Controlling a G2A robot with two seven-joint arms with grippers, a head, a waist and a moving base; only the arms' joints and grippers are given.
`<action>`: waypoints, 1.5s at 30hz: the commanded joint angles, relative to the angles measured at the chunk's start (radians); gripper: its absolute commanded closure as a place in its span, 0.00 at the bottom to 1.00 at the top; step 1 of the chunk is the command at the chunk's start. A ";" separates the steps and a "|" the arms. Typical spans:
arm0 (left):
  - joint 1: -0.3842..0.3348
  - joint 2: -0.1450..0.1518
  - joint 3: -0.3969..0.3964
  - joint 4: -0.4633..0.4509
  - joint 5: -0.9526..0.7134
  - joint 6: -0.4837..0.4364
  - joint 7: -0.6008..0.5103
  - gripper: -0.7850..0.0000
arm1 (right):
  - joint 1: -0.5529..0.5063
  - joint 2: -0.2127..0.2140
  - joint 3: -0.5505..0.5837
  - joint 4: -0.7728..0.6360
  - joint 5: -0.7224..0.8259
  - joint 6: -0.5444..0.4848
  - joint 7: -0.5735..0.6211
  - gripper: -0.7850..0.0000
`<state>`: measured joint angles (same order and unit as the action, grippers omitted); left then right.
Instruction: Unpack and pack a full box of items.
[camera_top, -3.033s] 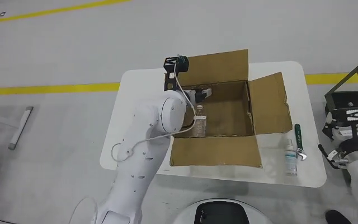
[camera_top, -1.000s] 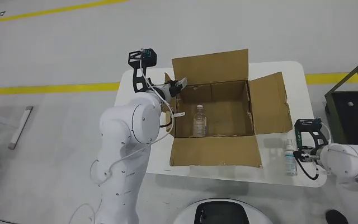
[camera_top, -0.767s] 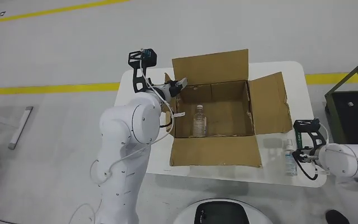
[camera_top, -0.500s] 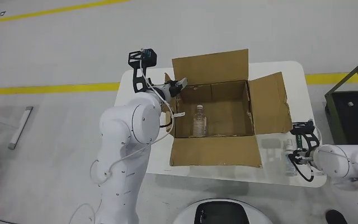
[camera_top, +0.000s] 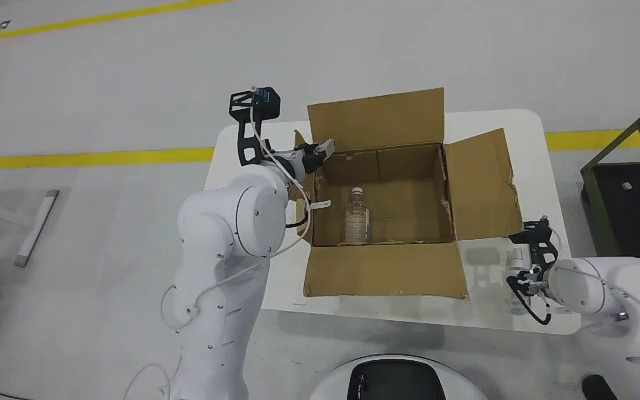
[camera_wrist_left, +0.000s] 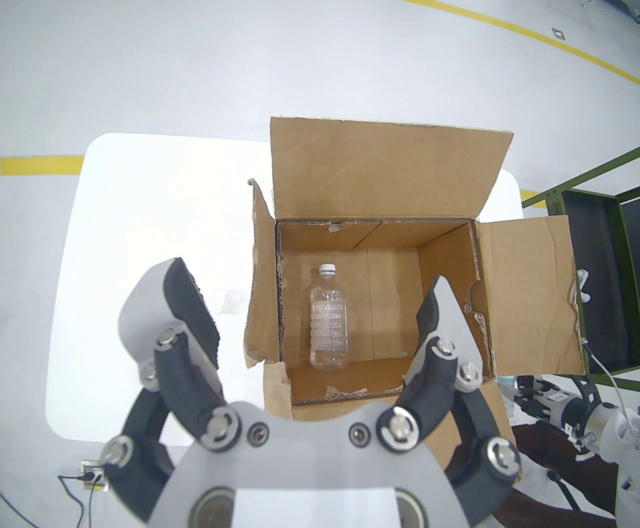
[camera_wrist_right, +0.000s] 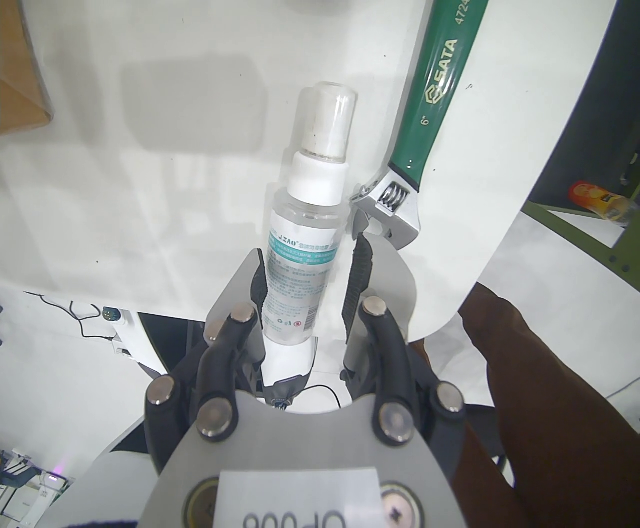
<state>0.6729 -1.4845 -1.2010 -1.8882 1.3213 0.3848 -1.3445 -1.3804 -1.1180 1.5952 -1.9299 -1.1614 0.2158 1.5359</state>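
Clear plastic spray bottle (camera_wrist_right: 301, 235), seen from above, lies cap toward 12 o'clock at the white table's (camera_top: 500, 125) 4 o'clock corner, its body between the right gripper's (camera_wrist_right: 310, 254) parted, not-yet-clenched fingers.

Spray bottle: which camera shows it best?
Right wrist view: the spray bottle lies full-length on the table between the fingers of the right hand, beside a wrench. Top view: that arm covers most of it. Left wrist view: a sliver past the box's corner.

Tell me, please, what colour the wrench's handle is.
The handle is green, clearest in the right wrist view.
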 joint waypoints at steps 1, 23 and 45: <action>0.000 0.000 0.000 0.000 0.000 0.000 0.000 0.00 | 0.001 0.002 -0.004 0.004 0.000 0.005 0.000 0.50; 0.000 0.000 0.000 0.000 0.000 0.000 0.000 0.00 | -0.029 0.005 -0.006 0.030 0.050 0.010 -0.063 0.52; 0.000 0.000 0.000 0.000 0.000 0.000 0.000 0.00 | -0.023 0.010 0.133 -0.018 0.249 0.046 -0.094 1.00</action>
<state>0.6729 -1.4845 -1.2010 -1.8882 1.3213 0.3848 -1.3445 -1.4015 -1.1088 1.6931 -1.9398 -0.9539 0.2544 1.4499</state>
